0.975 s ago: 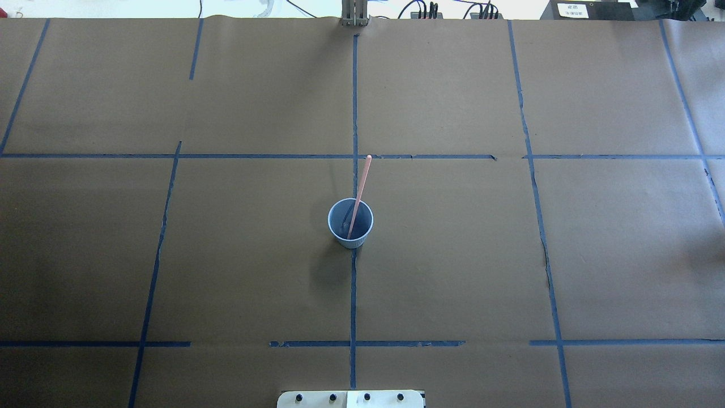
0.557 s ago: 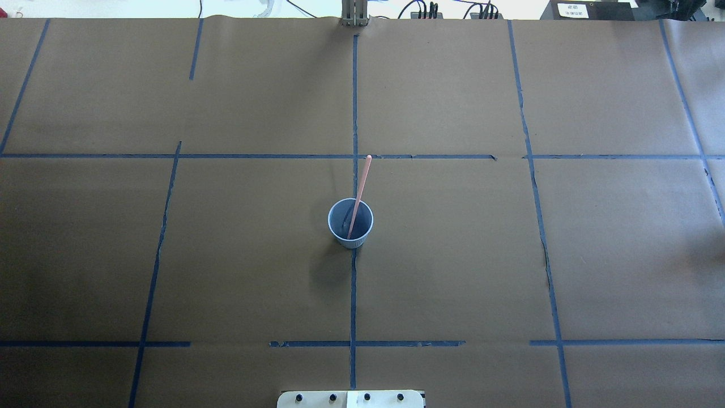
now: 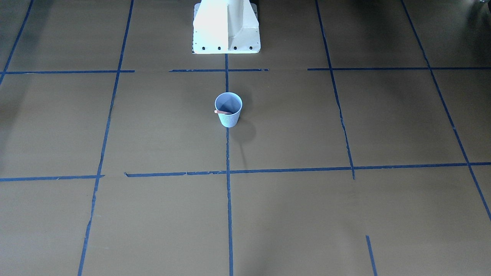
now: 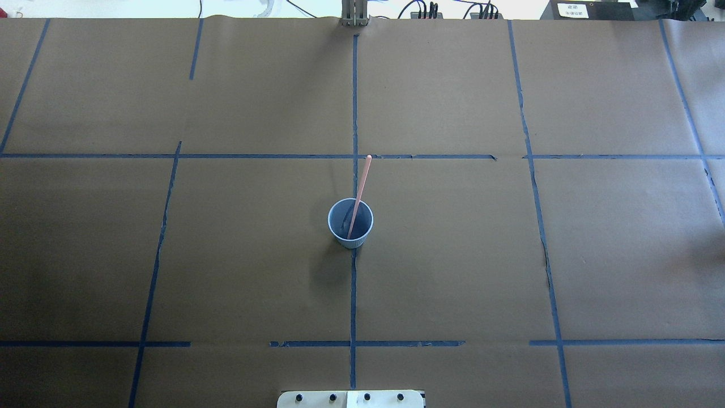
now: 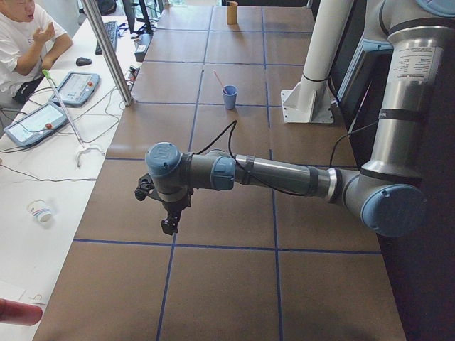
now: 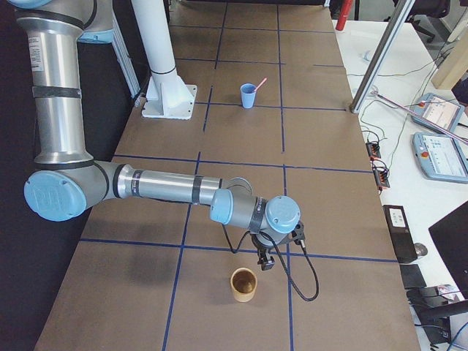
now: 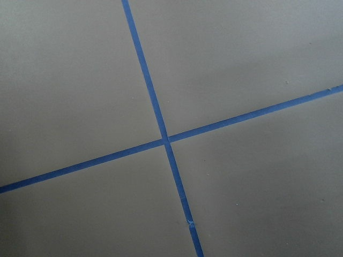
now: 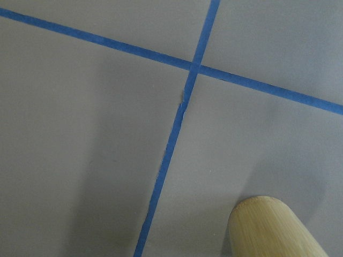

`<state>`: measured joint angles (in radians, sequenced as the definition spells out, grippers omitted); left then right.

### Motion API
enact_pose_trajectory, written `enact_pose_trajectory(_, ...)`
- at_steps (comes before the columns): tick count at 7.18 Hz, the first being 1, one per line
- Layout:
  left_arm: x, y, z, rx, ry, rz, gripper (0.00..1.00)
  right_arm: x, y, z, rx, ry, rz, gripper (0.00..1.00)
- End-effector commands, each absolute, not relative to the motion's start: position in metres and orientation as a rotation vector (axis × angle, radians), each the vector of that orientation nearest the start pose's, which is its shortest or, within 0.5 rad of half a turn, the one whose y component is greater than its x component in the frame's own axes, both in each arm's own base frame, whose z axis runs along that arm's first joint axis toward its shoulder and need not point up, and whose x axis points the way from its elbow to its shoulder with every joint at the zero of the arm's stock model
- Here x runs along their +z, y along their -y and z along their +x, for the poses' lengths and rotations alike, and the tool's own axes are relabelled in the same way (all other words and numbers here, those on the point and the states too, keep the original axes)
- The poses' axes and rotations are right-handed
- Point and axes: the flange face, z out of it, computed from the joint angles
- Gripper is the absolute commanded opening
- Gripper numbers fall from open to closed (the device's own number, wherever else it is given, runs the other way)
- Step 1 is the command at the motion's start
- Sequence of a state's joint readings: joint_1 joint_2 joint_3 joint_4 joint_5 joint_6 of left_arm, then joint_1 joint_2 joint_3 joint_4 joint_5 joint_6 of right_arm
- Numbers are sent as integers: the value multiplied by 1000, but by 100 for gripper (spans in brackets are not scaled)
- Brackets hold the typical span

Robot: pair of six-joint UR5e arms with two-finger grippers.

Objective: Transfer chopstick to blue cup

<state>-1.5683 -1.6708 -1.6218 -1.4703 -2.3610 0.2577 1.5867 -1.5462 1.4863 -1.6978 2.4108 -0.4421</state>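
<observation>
Overhead: the chopstick [image 4: 361, 184] stands in the blue cup [image 4: 352, 242], leaning toward twelve o'clock. Exterior left: the left gripper [image 5: 169, 224] hangs well apart, at the cup's seven o'clock. Exterior right: the right gripper [image 6: 267, 261] hovers near a bamboo cup [image 6: 243, 285]. Both grippers are empty; I cannot tell whether either is open.

The blue cup [image 4: 340, 221], pale and ribbed, stands upright straight ahead of the white base [image 4: 351, 399]; the salmon chopstick [image 4: 361, 184] stands inside, leaning away from that base.
</observation>
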Motion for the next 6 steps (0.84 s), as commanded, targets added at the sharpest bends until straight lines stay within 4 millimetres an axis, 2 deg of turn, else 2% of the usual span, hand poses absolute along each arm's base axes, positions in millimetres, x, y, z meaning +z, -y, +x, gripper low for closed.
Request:
enact_pose_trajectory(1,591,533,-61,266,-782,146,100,694,488,64,-327,860,19,100)
enact_pose_trajectory(2,592,533,-61,266,-783,146,100,688,489,65,-327,856,29,100)
enact_pose_trajectory(3,590,533,-61,268,-783,149,100,677,492,65,-246,849,12,100)
enact_pose_trajectory(4,591,532,-61,267,-783,146,100,677,491,66,-197,840,26,100)
enact_pose_trajectory(5,591,532,-61,267,-783,145,100,693,477,66,-208,827,62,100)
enact_pose_trajectory(6,589,534,-60,269,-785,147,100,694,473,66,-183,824,81,100)
